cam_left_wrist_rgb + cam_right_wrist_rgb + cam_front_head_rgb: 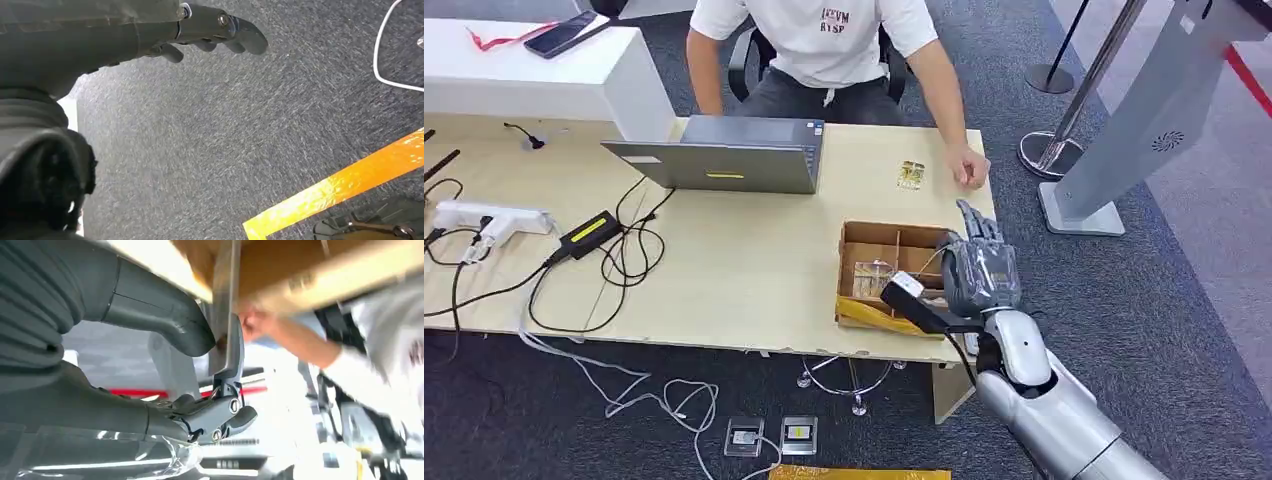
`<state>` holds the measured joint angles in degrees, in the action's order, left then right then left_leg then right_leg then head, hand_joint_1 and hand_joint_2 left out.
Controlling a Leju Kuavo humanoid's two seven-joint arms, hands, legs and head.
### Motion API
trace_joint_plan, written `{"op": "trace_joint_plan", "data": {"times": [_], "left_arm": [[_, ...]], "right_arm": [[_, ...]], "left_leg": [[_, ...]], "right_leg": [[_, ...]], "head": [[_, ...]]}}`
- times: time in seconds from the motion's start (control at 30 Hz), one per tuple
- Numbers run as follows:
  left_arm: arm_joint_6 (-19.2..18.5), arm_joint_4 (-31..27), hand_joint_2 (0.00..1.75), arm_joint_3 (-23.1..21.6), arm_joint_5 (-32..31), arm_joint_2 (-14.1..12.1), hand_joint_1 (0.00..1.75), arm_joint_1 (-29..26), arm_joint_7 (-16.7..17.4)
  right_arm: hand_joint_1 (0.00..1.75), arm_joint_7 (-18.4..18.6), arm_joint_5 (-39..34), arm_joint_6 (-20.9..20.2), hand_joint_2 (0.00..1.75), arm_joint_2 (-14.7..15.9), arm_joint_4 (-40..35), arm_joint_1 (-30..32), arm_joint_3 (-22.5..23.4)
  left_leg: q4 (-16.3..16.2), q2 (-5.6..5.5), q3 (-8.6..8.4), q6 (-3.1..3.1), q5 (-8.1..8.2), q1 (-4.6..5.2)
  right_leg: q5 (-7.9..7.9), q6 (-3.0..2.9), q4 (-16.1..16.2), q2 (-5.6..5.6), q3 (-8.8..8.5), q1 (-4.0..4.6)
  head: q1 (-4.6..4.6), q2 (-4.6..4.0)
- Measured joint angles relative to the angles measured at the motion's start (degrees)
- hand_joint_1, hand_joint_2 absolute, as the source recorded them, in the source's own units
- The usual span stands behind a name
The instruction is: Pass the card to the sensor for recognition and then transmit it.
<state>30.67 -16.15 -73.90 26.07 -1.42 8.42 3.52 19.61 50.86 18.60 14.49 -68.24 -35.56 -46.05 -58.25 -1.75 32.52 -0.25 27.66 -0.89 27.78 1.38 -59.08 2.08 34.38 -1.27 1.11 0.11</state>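
The right hand is moving fast at the near right corner of the desk, over the right edge of an open cardboard box — the likely store of cards, though the hand already has one and is carrying it onward. Its fingers stand straight and apart in the head view, where the card they hold is hard to make out; the right wrist view shows the thumb and fingers gripping it, thin and grey, sharp against the blurred background. The box is split into compartments by cardboard dividers; the near ones hold pale flat pieces with thin cords and a yellow strip along the front, probably the cards, though no single card can be told apart. A small gold card lies on the desk beyond the box, just beside the hand of a person seated behind an open laptop. No sensor can be identified with certainty. The left hand hangs over carpet — fingers loosely curled, nothing in them.
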Motion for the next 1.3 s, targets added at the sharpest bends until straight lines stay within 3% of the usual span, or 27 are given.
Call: {"op": "trace_joint_plan", "data": {"times": [0.33,0.6,0.83,1.23,1.27,1.3], "left_arm": [[0.0,0.0,0.0,0.0,-1.1,0.0,0.0,0.0,0.0],[-2.1,0.0,0.0,0.0,-4.1,-0.1,0.0,1.0,0.3],[-2.9,0.0,0.0,0.0,-5.8,-0.2,0.0,2.0,1.1],[-2.4,0.0,0.0,0.0,-6.2,-0.6,0.0,1.8,1.8],[-2.4,0.0,0.0,0.0,-6.2,-0.6,0.0,1.8,1.8],[-2.4,0.0,0.0,0.0,-6.2,-0.7,0.0,1.8,1.8]], "right_arm": [[1.75,1.4,0.6,-2.4,1.75,0.4,-3.3,-11.3,1.8],[1.75,0.3,-2.9,-8.7,1.75,-0.4,-0.8,-19.2,0.3],[1.75,-0.5,-0.3,-12.4,1.75,-4.2,8.8,-26.1,-3.9],[1.75,-1.0,-0.4,-9.5,1.75,-11.2,25.2,-31.1,-9.1],[1.5,-1.0,-0.6,-9.3,1.75,-11.5,26.1,-31.2,-9.3],[0.02,-1.1,-0.7,-9.2,1.75,-11.6,26.7,-31.3,-9.6]], "left_leg": [[0.0,0.0,0.02,0.01,-0.01,0.0],[0.0,-0.03,0.12,0.01,-0.01,0.0],[0.0,-0.17,0.17,0.02,-0.03,-0.03],[0.0,-0.16,0.18,0.02,-0.03,-0.02],[0.0,-0.16,0.17,0.02,-0.03,-0.02],[0.0,-0.15,0.17,0.02,-0.03,-0.02]], "right_leg": [[0.0,0.0,0.0,0.01,0.01,0.0],[0.0,0.0,0.0,-0.05,0.01,-0.01],[0.0,0.0,-0.1,-0.12,0.02,0.01],[0.01,-0.01,0.0,-0.11,0.06,0.01],[0.01,-0.01,0.0,-0.11,0.06,0.01],[0.01,-0.01,0.0,-0.11,0.06,0.01]], "head": [[0.0,0.0],[0.0,0.0],[-0.02,0.0],[0.0,0.0],[0.0,0.0],[0.0,0.0]]}}
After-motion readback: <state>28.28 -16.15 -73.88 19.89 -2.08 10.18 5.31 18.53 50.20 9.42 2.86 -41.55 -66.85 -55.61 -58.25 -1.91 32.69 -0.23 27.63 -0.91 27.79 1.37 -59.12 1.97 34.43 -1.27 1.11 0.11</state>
